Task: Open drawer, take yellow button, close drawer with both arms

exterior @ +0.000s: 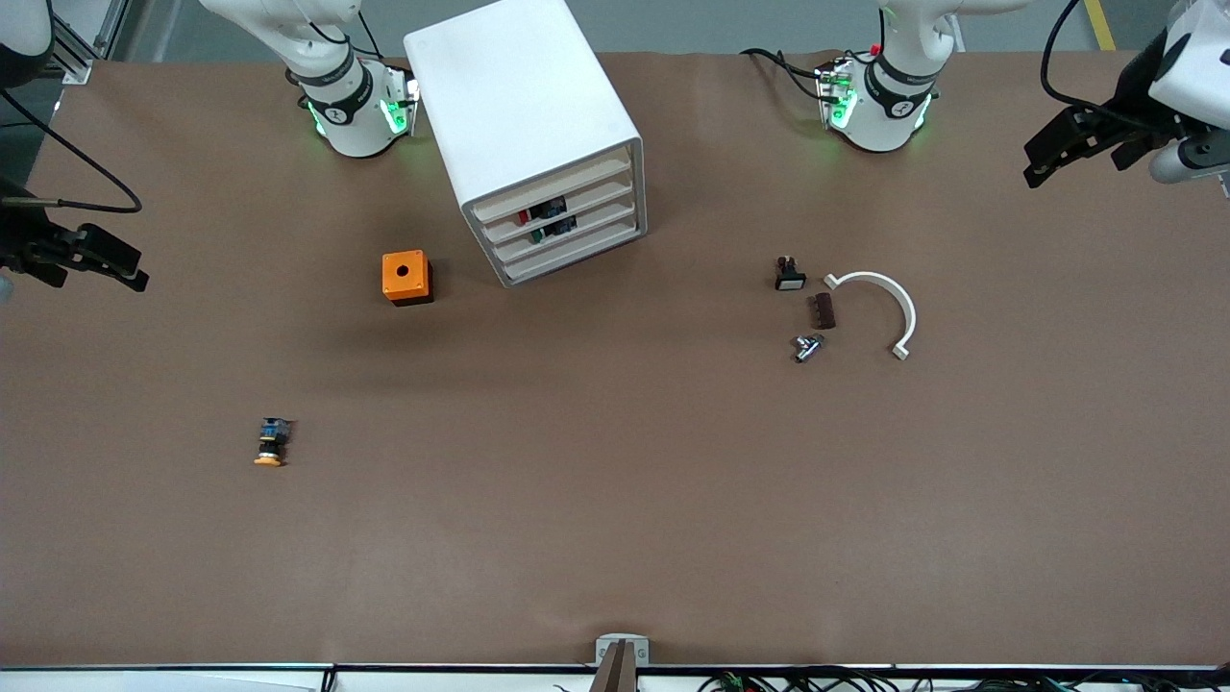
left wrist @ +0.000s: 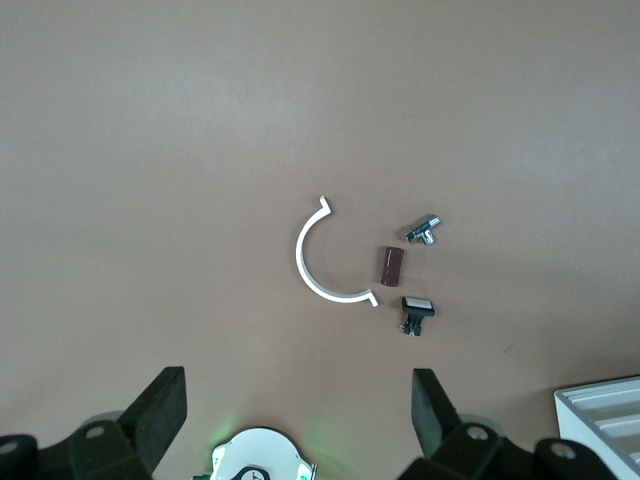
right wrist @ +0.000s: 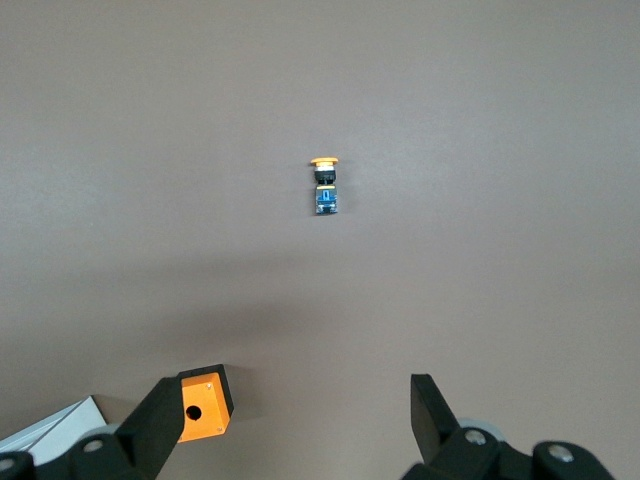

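R gripper (exterior: 101, 261) is held up over the right arm's end of the table, fingers spread wide, nothing held. The button (exterior: 272, 443) is seen lying on its side on the bare table (exterior: 615, 500), orange cap toward the front cam, well apart from the cabinet (exterior: 533, 135) and nearer the cam than it. An orange cube (exterior: 406, 277) w/ a round hole sits just beside the cabinet, toward the right arm's end. Cabinet: all 4 drawers pushed in; the drawer (exterior: 553, 187) on top is shut. Toward the left arm's end from the cabinet, 4 small items are grouped: black switch (exterior: 789, 274), brown block (exterior: 822, 310), metal fitting (exterior: 807, 347), white half-ring (exterior: 879, 308). L gripper (exterior: 1071, 144) is held up over the left arm's end, fingers wide apart, empty.
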`<state>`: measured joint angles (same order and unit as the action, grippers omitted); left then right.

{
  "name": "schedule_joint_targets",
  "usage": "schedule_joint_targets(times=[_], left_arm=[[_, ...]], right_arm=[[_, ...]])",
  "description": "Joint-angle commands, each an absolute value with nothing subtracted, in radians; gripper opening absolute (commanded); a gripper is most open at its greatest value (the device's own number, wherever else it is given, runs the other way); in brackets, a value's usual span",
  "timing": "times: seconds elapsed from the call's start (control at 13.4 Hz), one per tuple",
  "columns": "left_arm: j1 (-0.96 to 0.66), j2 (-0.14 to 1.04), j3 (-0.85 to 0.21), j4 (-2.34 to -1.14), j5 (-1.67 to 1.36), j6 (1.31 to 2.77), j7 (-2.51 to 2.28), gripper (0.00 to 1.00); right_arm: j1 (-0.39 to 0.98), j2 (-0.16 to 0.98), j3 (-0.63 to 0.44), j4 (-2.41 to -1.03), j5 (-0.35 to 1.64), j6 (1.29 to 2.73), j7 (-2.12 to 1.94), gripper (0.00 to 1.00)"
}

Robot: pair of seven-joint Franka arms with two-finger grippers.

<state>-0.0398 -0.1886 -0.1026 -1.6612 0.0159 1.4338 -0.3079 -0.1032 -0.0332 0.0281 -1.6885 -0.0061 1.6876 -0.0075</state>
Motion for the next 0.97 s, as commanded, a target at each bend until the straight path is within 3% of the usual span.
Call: schedule_joint_targets(times=[0.0, 0.89], left_arm=[[-0.060, -0.238, -0.097, -1.729, -0.002, 1.480, -0.287, 1.00], [-0.048, -0.167, -0.092, -1.658, -0.002, 1.476, -0.233, 1.00]], right_arm=[[-0.094, -0.055, 0.028, -1.706, -0.025, 1.694, 0.006, 1.00], [-0.092, -0.055, 0.028, -1.704, -0.025, 1.695, 0.006, 1.00]])
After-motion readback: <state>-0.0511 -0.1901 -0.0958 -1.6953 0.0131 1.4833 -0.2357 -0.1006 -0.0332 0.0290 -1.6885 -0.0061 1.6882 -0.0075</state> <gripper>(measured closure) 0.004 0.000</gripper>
